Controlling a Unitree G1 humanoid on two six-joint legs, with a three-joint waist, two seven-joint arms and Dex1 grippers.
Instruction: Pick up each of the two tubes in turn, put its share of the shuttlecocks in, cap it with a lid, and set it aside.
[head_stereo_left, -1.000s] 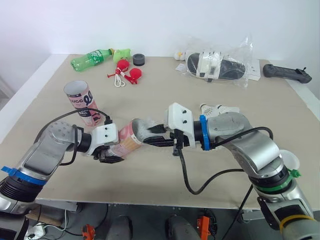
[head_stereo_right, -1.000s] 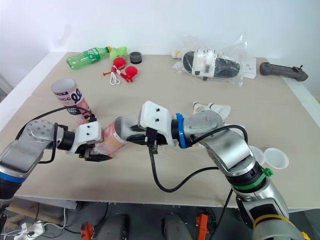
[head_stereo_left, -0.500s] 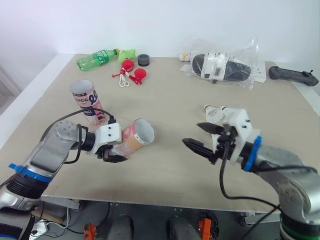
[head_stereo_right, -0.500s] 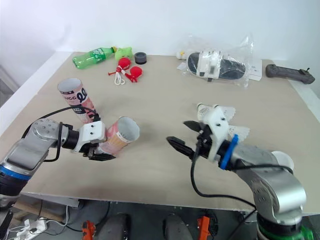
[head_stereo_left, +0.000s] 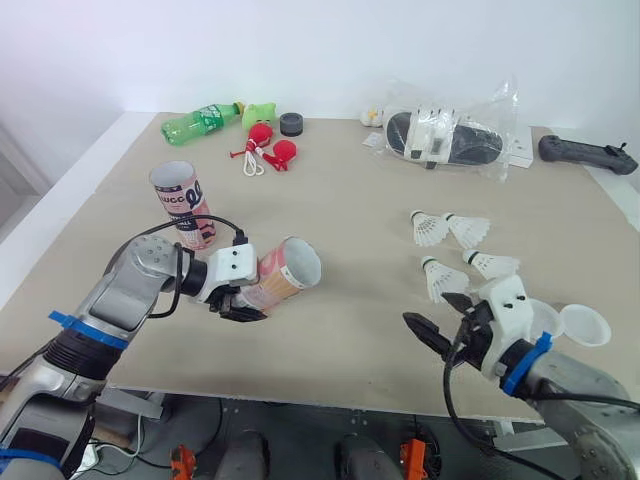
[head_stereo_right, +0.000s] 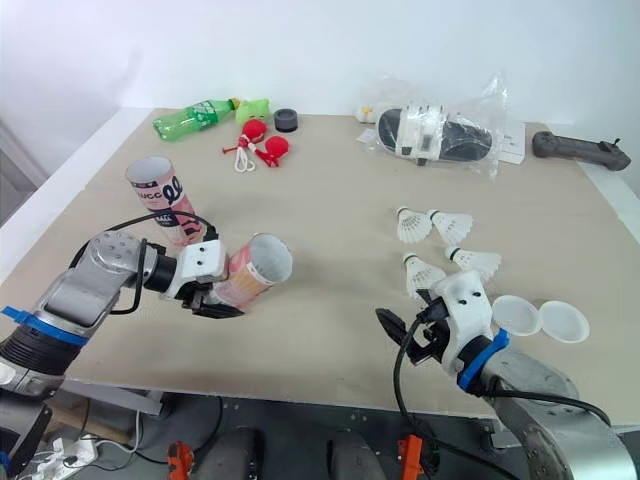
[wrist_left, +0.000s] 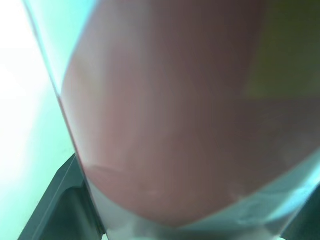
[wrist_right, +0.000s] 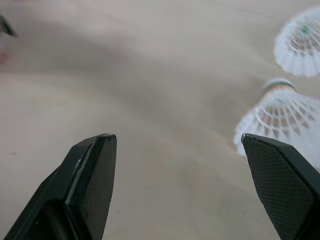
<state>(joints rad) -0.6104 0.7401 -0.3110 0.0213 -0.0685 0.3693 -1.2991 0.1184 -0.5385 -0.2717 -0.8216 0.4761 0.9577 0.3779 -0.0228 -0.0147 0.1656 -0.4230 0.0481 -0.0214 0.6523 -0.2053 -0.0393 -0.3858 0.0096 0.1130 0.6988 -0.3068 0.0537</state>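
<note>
My left gripper (head_stereo_left: 236, 301) is shut on a pink tube (head_stereo_left: 280, 281), which it holds tilted just above the table with its open mouth towards the right; the same tube (wrist_left: 165, 115) shows close up in the left wrist view. A second pink tube (head_stereo_left: 180, 204) stands upright behind it. Several white shuttlecocks (head_stereo_left: 428, 228) lie on the right half of the table. Two white lids (head_stereo_right: 515, 314) lie near the front right edge. My right gripper (head_stereo_left: 432, 314) hovers open and holds nothing, just in front of the nearest shuttlecock (wrist_right: 280, 116).
At the back lie a green bottle (head_stereo_left: 200, 121), red toys (head_stereo_left: 266, 152), a black puck (head_stereo_left: 291, 124), a plastic bag with slippers (head_stereo_left: 446, 136) and a black controller (head_stereo_left: 585, 152). The table's front edge (head_stereo_left: 300, 395) runs close under both arms.
My right gripper has drawn back from the held tube's mouth to the front right, open and holding nothing. The left gripper keeps hold of the tube. The camera has shifted.
</note>
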